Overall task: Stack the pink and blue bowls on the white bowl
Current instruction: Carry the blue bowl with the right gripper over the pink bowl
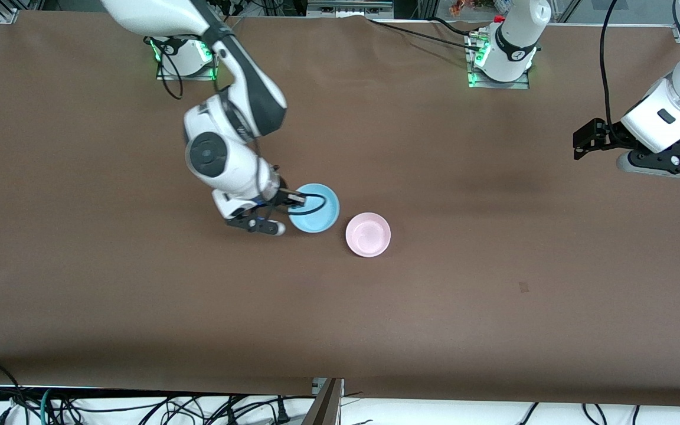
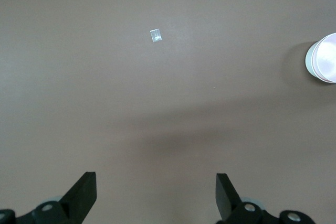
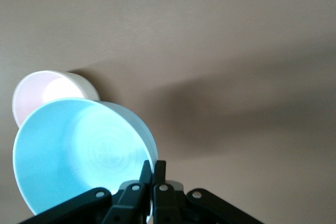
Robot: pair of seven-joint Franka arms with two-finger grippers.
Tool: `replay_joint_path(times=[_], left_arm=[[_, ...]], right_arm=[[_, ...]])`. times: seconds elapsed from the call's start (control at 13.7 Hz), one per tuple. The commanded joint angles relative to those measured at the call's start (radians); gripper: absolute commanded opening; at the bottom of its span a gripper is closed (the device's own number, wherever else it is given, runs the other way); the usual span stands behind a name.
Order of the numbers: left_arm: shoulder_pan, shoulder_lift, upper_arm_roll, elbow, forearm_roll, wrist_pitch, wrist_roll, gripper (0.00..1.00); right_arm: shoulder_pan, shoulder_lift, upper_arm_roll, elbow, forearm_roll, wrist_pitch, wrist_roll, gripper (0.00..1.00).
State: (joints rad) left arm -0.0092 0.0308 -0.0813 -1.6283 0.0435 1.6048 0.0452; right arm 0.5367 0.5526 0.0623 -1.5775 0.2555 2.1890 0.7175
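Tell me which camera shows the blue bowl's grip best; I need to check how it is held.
The right wrist view: the right tool is shut on the rim of the blue bowl, seen close. The front view shows the blue bowl whole beside the pink bowl, but the grip is small there. The left wrist view misses it.

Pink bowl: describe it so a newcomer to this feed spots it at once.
Start from the brown table and find the right arm's tool, shut on the rim of the blue bowl near the middle. The pink bowl sits beside that bowl, toward the left arm's end and slightly nearer the front camera. It is pale pink, and nothing grips it.
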Motion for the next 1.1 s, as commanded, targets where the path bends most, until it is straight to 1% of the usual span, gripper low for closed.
replay_joint_path(times=[0.0,0.22,0.44,0.8,1.02], left_arm=[[0.015,-0.011,-0.017,-0.008,-0.002,0.003,0.022,1.0],[0.017,-0.009,-0.015,-0.007,-0.002,0.0,0.022,1.0],[0.015,-0.009,-0.015,-0.005,-0.002,0.0,0.021,1.0],[0.017,-0.008,-0.015,-0.005,-0.004,0.0,0.022,1.0],[0.018,-0.008,-0.015,-0.005,-0.004,0.0,0.022,1.0]], right_arm=[[0.064,0.075,-0.012,0.079,0.007,0.078,0.12,0.0],[0.115,0.13,-0.012,0.114,0.005,0.153,0.192,0.0],[0.152,0.154,-0.013,0.116,-0.001,0.207,0.226,0.0],[0.148,0.165,-0.021,0.117,-0.009,0.253,0.223,0.0],[0.149,0.191,-0.021,0.117,-0.028,0.316,0.223,0.0]])
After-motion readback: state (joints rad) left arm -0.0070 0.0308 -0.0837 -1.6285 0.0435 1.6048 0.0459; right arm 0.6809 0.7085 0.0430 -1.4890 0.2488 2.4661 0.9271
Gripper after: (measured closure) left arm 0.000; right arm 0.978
